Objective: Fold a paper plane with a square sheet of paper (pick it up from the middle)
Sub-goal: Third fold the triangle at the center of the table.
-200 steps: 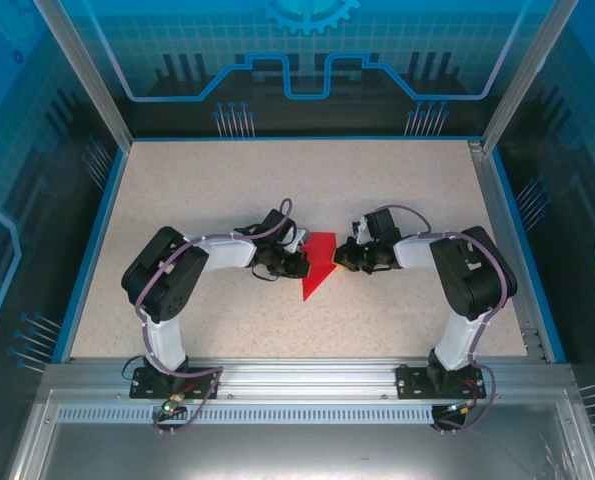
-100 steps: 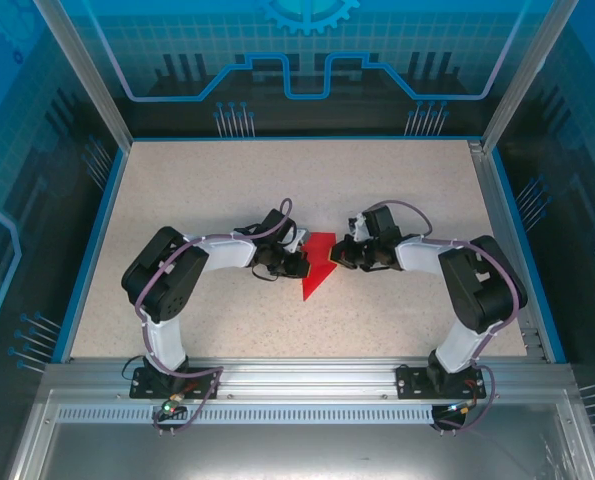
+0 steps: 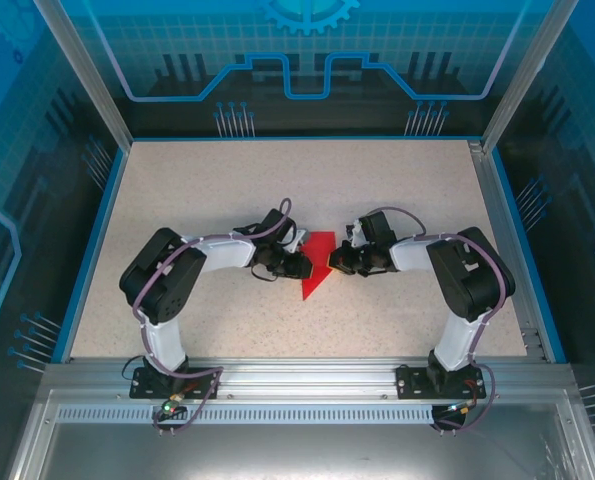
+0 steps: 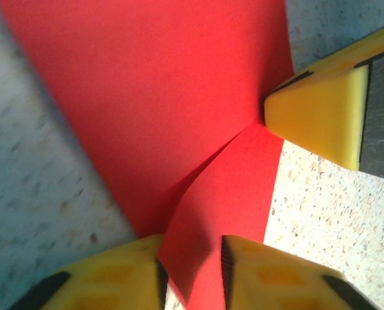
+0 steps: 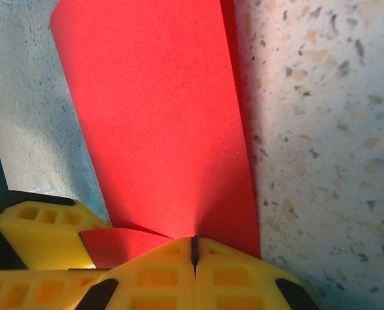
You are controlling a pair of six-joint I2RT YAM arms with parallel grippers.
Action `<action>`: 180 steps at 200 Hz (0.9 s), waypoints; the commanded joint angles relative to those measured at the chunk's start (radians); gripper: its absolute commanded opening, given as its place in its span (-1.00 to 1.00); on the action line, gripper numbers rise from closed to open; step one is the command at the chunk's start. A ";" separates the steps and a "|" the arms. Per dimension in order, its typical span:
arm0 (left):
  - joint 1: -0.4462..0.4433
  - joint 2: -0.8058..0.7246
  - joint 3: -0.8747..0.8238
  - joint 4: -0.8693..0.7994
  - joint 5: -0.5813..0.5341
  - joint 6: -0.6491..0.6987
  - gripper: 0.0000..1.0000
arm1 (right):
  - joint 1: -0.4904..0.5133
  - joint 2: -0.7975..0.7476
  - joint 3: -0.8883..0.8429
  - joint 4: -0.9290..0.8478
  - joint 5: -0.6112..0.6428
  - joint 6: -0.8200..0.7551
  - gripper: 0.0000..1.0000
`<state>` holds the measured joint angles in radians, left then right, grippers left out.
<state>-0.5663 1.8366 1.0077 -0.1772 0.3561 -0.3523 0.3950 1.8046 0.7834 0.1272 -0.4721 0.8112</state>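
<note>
The left claw (image 3: pixel 297 264) lies low over the speckled table (image 3: pixel 197 190) and points to the right. Its yellow fingers (image 4: pixel 108 281) stand a little apart. A raised flap of the red paper (image 3: pixel 318 265) passes through the gap between them and is not squeezed. The paper lies directly in front of this claw on the table. It is folded to a shape with a broad far end and a sharp point toward the arm bases. A crease runs from the left claw's gap to the tip of the right claw (image 3: pixel 341 258), which meets the paper from the opposite side. The right claw's fingers (image 5: pixel 243 278) are pressed together, with only a thin seam between them. Their tip touches the paper's edge, but whether it nips the paper I cannot tell. The paper sits between the two claws.
</note>
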 commanded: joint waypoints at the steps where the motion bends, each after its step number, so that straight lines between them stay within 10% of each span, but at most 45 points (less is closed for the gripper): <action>1: 0.008 -0.092 0.010 -0.090 -0.076 -0.036 -0.17 | 0.017 -0.004 -0.027 -0.075 0.065 0.006 -1.00; 32: 0.005 -0.169 -0.010 -0.098 -0.089 -0.115 -0.04 | 0.026 -0.005 -0.017 -0.080 0.076 0.017 -0.99; 92: -0.065 -0.166 -0.074 0.077 0.118 -0.271 -0.63 | 0.036 0.004 -0.016 -0.079 0.093 0.038 -1.00; 180: -0.094 0.009 -0.134 0.237 0.117 -0.368 -0.76 | 0.038 0.020 -0.013 -0.092 0.087 0.030 -1.00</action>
<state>-0.6632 1.8256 0.9054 0.0311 0.4721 -0.6910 0.4129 1.7935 0.7834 0.1196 -0.4301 0.8413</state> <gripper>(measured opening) 0.123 0.043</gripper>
